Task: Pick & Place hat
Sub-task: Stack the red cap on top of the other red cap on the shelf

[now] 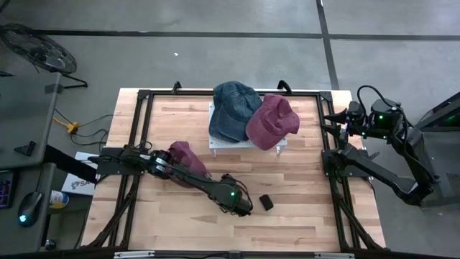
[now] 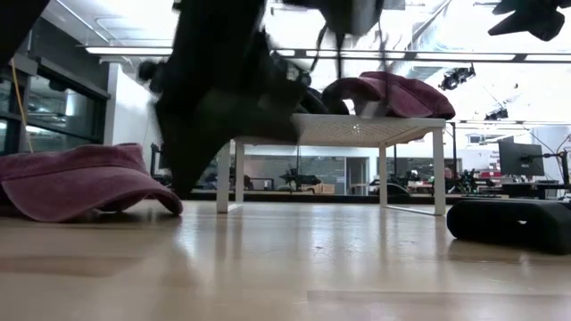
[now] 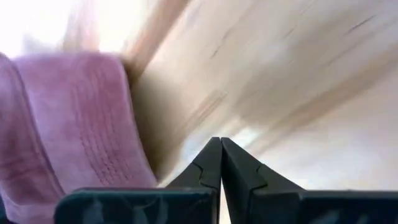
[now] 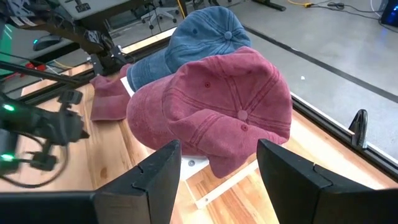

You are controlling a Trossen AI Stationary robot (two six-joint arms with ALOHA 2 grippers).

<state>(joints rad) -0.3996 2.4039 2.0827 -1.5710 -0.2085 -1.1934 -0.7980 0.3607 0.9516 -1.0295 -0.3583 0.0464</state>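
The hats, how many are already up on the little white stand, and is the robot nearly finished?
Two look done: a blue hat and a red hat sit on the white stand. In hand: nothing. The left gripper is shut on empty air over the table, past the third hat. Left to do: grab that hat and lift it onto the stand. The right gripper waits open near the stand.

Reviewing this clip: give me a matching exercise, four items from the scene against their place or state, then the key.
1. blue cap
2. maroon cap
3. left gripper
4. right gripper

A. shut, empty, over the table's front
B. lying on the tabletop, under the left arm
C. open, at the table's right edge
D. on the white stand, beside the red cap

Pairs: 1-D, 2-B, 3-A, 4-C
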